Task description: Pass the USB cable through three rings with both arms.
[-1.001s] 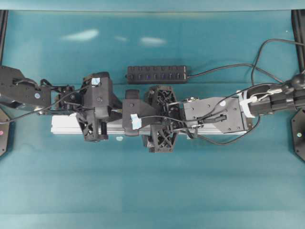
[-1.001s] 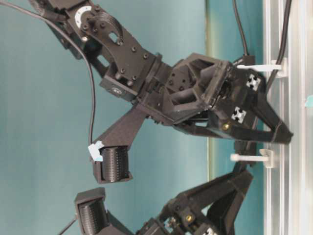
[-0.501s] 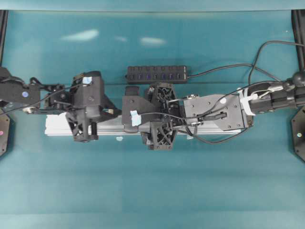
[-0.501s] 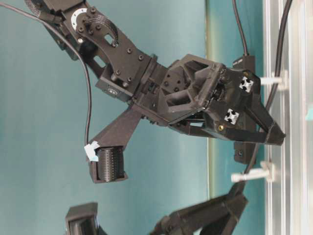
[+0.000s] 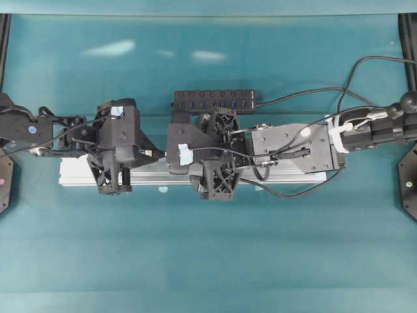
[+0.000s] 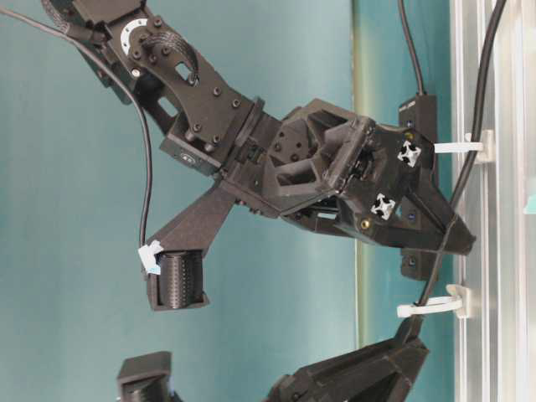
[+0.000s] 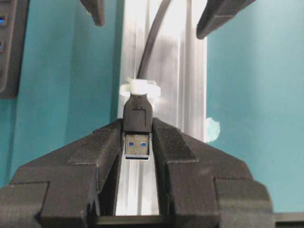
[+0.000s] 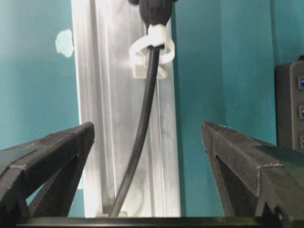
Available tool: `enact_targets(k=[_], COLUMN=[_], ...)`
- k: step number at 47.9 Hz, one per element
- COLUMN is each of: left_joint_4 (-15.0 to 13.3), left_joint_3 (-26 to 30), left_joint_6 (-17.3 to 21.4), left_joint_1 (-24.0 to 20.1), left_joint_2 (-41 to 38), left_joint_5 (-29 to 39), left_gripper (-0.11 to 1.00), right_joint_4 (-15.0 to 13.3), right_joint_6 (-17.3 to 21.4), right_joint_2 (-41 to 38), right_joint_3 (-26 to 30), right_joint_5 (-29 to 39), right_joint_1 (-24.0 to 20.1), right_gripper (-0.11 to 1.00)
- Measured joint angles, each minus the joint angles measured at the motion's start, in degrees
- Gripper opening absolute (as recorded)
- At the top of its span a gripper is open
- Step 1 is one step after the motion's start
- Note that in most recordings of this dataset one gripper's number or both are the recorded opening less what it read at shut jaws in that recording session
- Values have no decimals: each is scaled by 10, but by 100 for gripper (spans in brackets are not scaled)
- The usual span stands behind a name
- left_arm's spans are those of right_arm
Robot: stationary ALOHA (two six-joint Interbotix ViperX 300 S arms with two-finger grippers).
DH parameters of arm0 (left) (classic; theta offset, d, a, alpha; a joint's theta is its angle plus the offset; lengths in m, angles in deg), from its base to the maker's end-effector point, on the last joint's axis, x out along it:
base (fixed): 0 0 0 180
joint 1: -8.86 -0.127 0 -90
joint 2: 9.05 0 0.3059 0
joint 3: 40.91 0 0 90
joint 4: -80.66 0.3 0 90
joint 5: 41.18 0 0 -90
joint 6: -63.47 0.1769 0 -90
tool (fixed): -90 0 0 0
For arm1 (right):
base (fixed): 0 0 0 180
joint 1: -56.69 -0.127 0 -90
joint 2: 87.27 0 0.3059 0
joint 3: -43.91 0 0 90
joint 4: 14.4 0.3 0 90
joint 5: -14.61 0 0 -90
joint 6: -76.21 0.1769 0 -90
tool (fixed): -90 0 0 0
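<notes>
From overhead, my arms cover most of the aluminium rail, hiding the rings on it. The USB cable leaves my right wrist view's bottom edge.

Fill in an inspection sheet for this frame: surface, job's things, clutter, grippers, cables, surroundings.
Surface: teal table, bare in front.
Job's things: silver rail lies lengthwise; USB cable runs through a white ring; its plug has come out of another ring.
Clutter: black hub bar behind the rail; pale tape bit beside it.
Grippers: left gripper shut on the plug; right gripper open, straddling the cable.
Cables: thin wires along the arms; hub lead runs off right.
Surroundings: black frame posts and dark plates at the left and right edges.
</notes>
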Motion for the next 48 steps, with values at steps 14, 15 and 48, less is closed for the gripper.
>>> enact_targets(k=[14,15,48], left_joint_4=[0,0,0], left_joint_3=[-4,-4,-25], left_joint_6=[-16,-19,-49], left_joint_1=[3,4,16], left_joint_2=[-21,-21,69], left_joint_5=[-1,-1,71], left_gripper=[20,20,20], right_joint_4=[1,1,-8], right_joint_6=[0,0,-1], right_joint_2=[0,0,0], right_joint_3=[0,0,15], right_joint_5=[-2,-2,-31], right_joint_1=[-1,-1,3], right_gripper=[81,81,81])
